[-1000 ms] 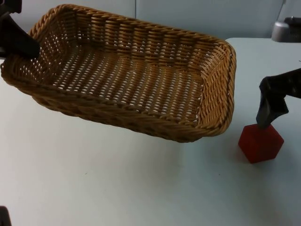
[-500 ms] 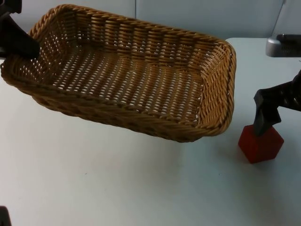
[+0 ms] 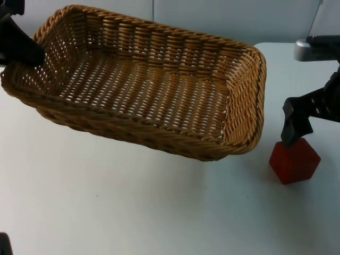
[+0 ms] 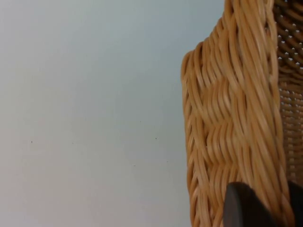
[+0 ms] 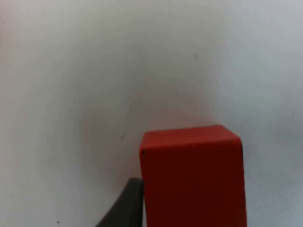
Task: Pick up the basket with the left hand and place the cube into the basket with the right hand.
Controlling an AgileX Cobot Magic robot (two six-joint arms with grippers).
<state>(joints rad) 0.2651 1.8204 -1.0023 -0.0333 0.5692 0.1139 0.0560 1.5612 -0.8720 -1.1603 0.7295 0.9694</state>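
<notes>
On white table (image 3: pixel 133 212): one basket (image 3: pixel 143 101), one cube (image 3: pixel 295 161).

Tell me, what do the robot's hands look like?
Both are black. The left gripper is a dark, blocky wedge by the basket rim. The right gripper has chunky black fingers by the red cube, with a silver-grey part on its arm.

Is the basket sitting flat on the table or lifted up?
Lifted and tilted. The left gripper holds the basket by its rim, and its underside hangs clear of the table. It holds nothing.
</notes>
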